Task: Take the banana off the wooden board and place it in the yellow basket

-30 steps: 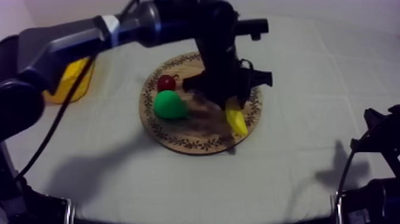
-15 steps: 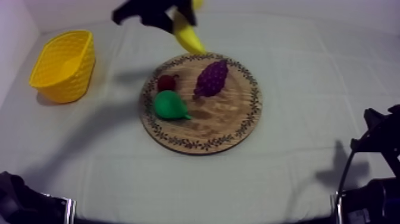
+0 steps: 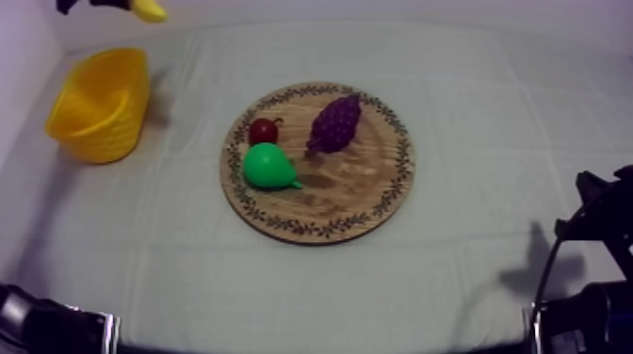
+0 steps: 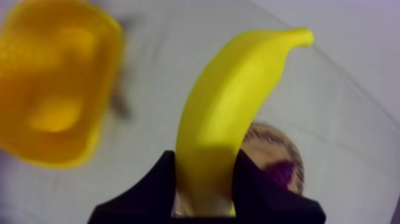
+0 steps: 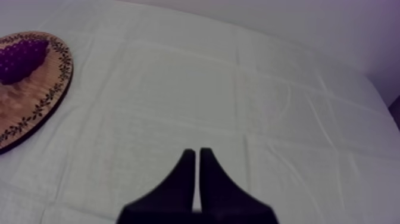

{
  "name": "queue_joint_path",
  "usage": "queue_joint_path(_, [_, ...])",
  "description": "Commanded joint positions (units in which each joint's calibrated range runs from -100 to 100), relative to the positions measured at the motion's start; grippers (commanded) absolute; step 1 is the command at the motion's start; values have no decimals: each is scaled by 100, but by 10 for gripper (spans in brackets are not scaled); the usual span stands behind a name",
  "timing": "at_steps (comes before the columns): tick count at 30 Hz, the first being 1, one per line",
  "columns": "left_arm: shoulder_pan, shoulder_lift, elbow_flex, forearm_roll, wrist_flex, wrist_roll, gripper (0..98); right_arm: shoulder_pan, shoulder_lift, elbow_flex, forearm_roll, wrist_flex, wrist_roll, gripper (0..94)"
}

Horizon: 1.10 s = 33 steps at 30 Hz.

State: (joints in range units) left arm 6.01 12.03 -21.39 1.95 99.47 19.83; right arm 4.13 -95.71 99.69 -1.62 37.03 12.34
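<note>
At the table's left, the open-topped yellow basket (image 3: pixel 71 120) stands upright on the grey-white cloth (image 3: pixel 490 113), well apart from the board. Above and beyond its far rim, the left gripper (image 4: pixel 204 159) has its two black fingers clamped round the curved yellow toy banana (image 4: pixel 235 101). It holds the fruit near one end, so most of the length juts out past the fingertips. The banana is thus off the board and in the air near the basket. Judged from the left wrist view, the basket lies to one side of the fruit rather than beneath it, so the carry is not finished. At centre, the round wooden board with a patterned rim (image 3: pixel 363 193) bears a small red fruit (image 3: pixel 263 130), a green toy pear (image 3: pixel 267 166) just beside it, and a purple bunch of grapes (image 3: pixel 335 122) set apart from both. At right, the right gripper (image 5: pixel 197 156) has its fingers pressed together on nothing, over bare cloth beside the board. Recommendation for the step in hand: bring the grip itself, not merely the banana's free end, over the middle of the basket's mouth. Turn the long fruit along the basket's longer side, lower it until the tip is below the rim, and only then part the fingers. Releasing high or off-centre risks the banana striking the rim and tipping out
</note>
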Motion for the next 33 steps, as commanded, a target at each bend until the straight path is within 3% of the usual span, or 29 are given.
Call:
queue_joint_path(1, [-527, 180, -3, -16, -14, -63, 377, 1, -4, -3, -1, -2, 0, 6])
queue_joint_path(11, [-1125, 563, 781, -54, -454, -283, 384, 1, -4, -3, -1, -2, 0, 6])
queue_joint_path(22, [-1298, 597, 2600, -40, -1399, -358, 391, 1, -4, -3, -1, -2, 2, 6])
queue_joint_path(33, [-1178, 659, 2839, 3, -1745, -385, 409, 1, -4, -3, -1, -2, 0, 6])
